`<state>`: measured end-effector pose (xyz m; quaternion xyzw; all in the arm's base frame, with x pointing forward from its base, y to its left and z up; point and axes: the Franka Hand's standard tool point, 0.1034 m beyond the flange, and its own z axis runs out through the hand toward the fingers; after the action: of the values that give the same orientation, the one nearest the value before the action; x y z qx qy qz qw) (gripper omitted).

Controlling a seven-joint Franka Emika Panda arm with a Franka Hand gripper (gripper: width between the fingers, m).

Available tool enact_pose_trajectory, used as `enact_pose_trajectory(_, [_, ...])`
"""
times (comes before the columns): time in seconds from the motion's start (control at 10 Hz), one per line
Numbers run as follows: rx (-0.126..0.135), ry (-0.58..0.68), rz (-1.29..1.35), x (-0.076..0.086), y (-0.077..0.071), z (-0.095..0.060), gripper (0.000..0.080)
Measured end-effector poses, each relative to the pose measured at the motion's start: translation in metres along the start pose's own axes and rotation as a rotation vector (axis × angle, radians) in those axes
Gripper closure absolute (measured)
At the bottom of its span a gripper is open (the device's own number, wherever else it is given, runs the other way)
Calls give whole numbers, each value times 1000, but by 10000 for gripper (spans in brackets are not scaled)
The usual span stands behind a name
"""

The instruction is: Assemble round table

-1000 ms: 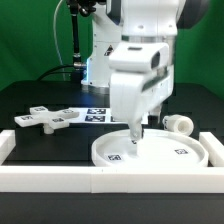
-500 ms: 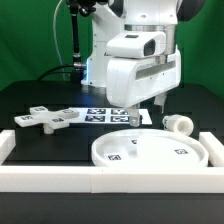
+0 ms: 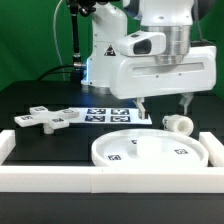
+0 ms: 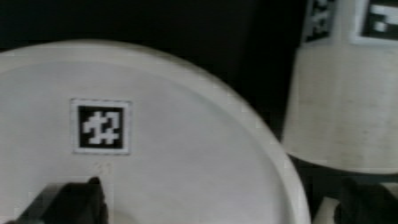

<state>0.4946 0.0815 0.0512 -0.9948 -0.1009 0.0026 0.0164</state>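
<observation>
The large round disc (image 3: 150, 150) lies flat against the front wall, a tag on its top (image 4: 102, 127). The short cylindrical leg (image 3: 178, 124) lies on its side just behind the disc's right edge; it also shows in the wrist view (image 4: 347, 105). The flat cross-shaped foot piece (image 3: 45, 118) lies at the exterior view's left. My gripper (image 3: 163, 107) hangs open and empty above the disc's far edge and the leg, touching neither. One dark fingertip (image 4: 71, 200) shows over the disc in the wrist view.
A white straight-walled rim (image 3: 100, 178) bounds the black table at the front and both sides. The marker board (image 3: 108, 114) lies behind the disc, under the arm. The robot base and a cable stand at the back.
My gripper has swung to the exterior view's right and turned, with its fingers now spread wide. The disc, leg and foot piece have not moved.
</observation>
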Motion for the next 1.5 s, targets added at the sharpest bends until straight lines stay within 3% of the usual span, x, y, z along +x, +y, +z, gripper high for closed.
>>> enact_pose_trajectory(0.3, [8, -12, 78, -1, -33, 4, 150])
enact_pose_trajectory(0.5, [10, -33, 79, -1, -30, 3, 150])
enact_pose_trajectory(0.9, [-8, -399, 163, -16, -28, 1, 150])
enact_pose_trajectory(1.2, [9, -604, 170, -17, -30, 3, 150])
enact_pose_trajectory(1.5, [24, -782, 168, -22, -35, 15, 150])
